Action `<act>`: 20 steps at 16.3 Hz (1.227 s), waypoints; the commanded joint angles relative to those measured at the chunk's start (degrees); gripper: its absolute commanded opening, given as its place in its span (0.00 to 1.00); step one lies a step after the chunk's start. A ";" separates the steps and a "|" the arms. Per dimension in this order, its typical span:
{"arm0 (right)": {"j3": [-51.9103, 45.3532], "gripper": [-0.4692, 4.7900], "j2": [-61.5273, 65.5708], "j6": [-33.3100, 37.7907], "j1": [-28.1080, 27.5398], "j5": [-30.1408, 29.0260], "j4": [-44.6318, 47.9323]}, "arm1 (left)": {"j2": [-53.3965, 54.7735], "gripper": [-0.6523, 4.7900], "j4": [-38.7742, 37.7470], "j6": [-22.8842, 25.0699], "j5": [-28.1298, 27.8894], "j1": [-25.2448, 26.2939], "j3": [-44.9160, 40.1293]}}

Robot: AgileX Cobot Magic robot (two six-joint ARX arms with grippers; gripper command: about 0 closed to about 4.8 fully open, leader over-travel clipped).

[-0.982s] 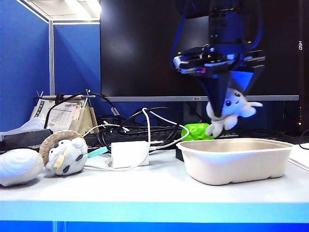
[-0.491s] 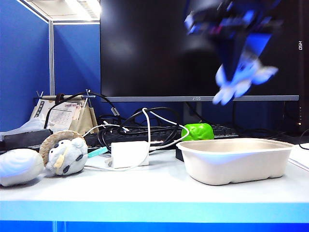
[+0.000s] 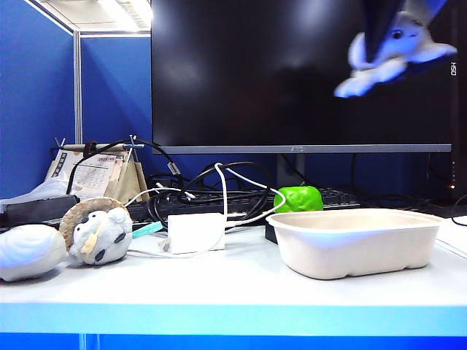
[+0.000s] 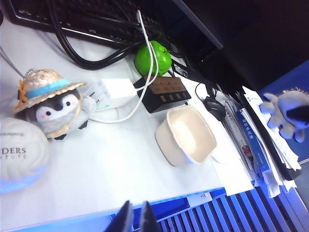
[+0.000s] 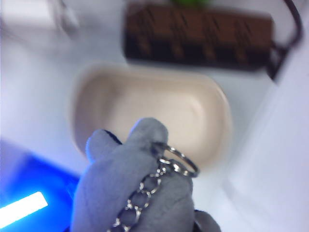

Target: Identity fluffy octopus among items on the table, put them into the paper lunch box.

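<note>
Blue partition walls (image 3: 44, 95) with a grey post, ceiling light panels (image 3: 120, 9) glowing above, a big dark monitor (image 3: 277, 73) behind, white desk (image 3: 219, 288) with light-blue front edge, tangled black cables (image 3: 197, 182).

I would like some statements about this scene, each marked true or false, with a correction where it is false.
1. The fluffy octopus lies inside the paper lunch box. False: it hangs high in the air, above the box, held by the right gripper.
2. The paper lunch box has nothing in it. True.
3. The plush penguin wears a straw hat. True.
4. The green apple-shaped toy stands in front of the box, at the table edge. False: it sits behind the box, near the keyboard.
5. The left gripper holds the white adapter. False: it is held high over the table's front edge, jaws nearly together, holding nothing.
</note>
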 commanded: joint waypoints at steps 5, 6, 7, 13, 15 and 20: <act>-13.84 0.46 2.84 2.25 0.00 1.86 25.73 | -0.13 0.19 0.72 0.07 0.04 -0.09 0.22; -13.88 0.46 3.54 1.92 -0.17 3.43 25.70 | -0.13 0.19 0.70 0.07 0.11 -0.09 0.22; -13.88 0.46 4.35 1.79 -0.68 2.99 26.77 | -0.13 0.19 0.72 0.07 0.09 -0.07 0.22; -14.27 0.37 8.66 1.95 -0.90 3.37 26.27 | -0.13 0.19 0.70 0.04 0.24 -0.09 0.22; -15.56 0.37 8.98 2.23 -1.16 3.37 27.12 | -0.13 0.19 0.70 0.07 0.24 -0.09 0.22; -19.45 0.37 9.22 2.25 -1.29 2.97 32.13 | -0.13 0.19 0.70 0.07 0.24 -0.09 0.22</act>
